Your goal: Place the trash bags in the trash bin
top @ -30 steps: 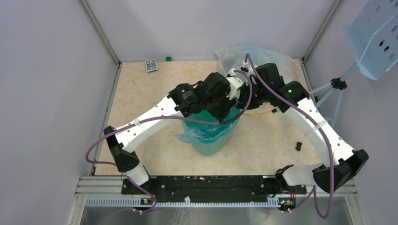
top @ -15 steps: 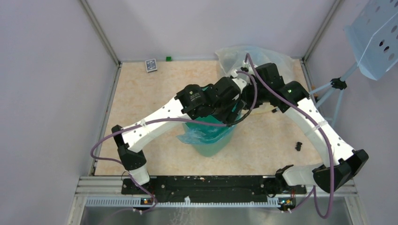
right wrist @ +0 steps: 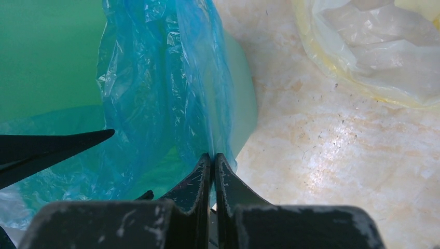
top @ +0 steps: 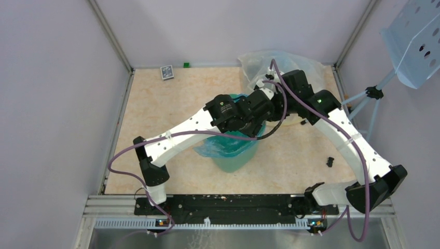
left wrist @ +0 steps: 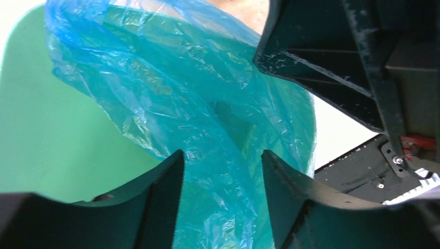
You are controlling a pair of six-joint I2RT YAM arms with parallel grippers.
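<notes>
The mint-green trash bin [top: 234, 162] stands mid-table, mostly under both arms. A translucent blue trash bag [top: 215, 148] lines it and spills over its near-left rim. In the left wrist view the bag [left wrist: 171, 88] hangs over the bin's inner wall [left wrist: 41, 140]; my left gripper [left wrist: 222, 155] is open with bag plastic between its jaws. In the right wrist view my right gripper [right wrist: 213, 156] is shut on the bag's edge [right wrist: 155, 78] at the bin's rim [right wrist: 244, 98]. In the top view both grippers are hidden over the bin's right side.
A larger clear yellowish plastic bag [top: 280, 61] lies at the back right, also in the right wrist view [right wrist: 373, 46]. A pale-blue perforated panel [top: 415, 41] stands on a stand at the right. A small card [top: 166, 72] and a green block [top: 186, 65] lie at the back edge. A small black part [top: 330, 161] lies at the right.
My left arm has swung right and turned its gripper in place over the bin, its wrist now close against the right wrist. The right arm has stayed in place.
</notes>
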